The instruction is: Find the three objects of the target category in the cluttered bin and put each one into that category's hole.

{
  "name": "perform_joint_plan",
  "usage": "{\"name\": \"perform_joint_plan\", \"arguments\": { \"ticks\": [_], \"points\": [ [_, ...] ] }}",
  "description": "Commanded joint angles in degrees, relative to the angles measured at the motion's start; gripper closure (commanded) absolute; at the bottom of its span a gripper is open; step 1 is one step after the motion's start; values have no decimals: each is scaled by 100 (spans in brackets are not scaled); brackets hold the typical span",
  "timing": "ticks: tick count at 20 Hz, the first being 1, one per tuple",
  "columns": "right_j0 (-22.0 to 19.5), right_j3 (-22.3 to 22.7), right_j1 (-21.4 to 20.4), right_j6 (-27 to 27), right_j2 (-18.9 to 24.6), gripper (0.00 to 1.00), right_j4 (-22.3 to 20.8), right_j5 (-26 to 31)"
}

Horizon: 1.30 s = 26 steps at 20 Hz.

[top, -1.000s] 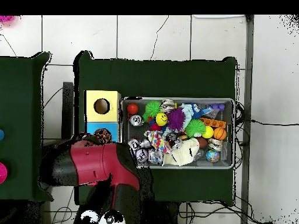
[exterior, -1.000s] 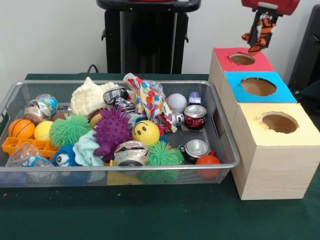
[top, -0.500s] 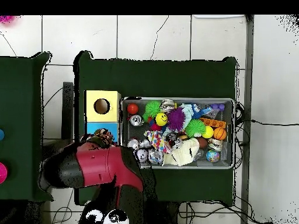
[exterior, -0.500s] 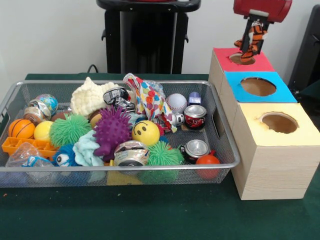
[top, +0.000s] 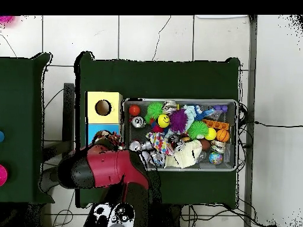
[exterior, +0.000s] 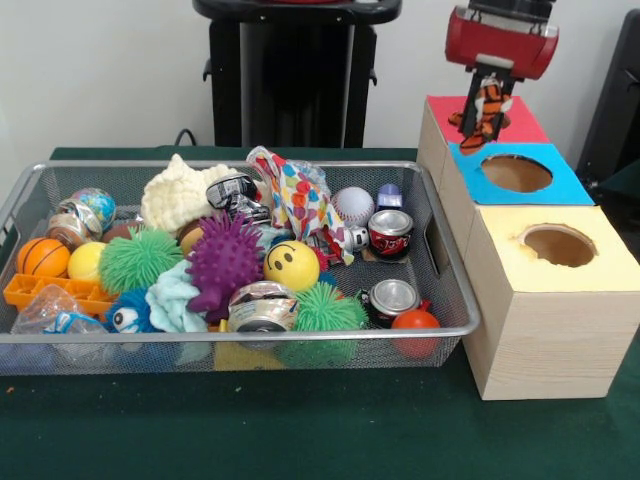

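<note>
Front view: the red arm head comes down at the top right, above the far end of the wooden sorting box [exterior: 530,300]. The gripper [exterior: 482,118] points down with its jaws clamped on an orange, black-striped tiger plush [exterior: 484,108]. The plush hangs upright between the black fingers [exterior: 470,100], over the edge where the red panel [exterior: 520,122] meets the blue panel [exterior: 560,180]. It hides the red panel's hole; I cannot tell whether it touches the box top. The blue panel's hole [exterior: 516,173] and the yellow panel's hole [exterior: 558,245] are both open and unobstructed.

Overhead view: the arm's red casing [top: 103,168] lies just beside the box's near end and covers most of the red panel. A bit of the plush shows at its tip.

The wire mesh bin [exterior: 445,290] sits just beside the box on the green table cloth [exterior: 300,430]. Contents include a purple spiky ball [exterior: 222,260], yellow smiley ball [exterior: 291,265], baseball [exterior: 352,205], small basketball [exterior: 42,257], red soda can [exterior: 390,234], green puffer balls [exterior: 139,259], and a cream plush [exterior: 180,192].
</note>
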Motion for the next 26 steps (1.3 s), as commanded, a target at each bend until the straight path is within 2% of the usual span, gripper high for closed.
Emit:
{"name": "perform_joint_plan", "arguments": {
  "ticks": [1, 10, 18, 26],
  "points": [
    [-59, 603, 497, 905, -7, 100, -163, -657],
    [170, 678, 441, 917, -188, 100, -7, -671],
    [403, 793, 65, 845, -303, 100, 101, -293],
    [750, 940, -117, 978, -477, 100, 162, -233]
  ]
}}
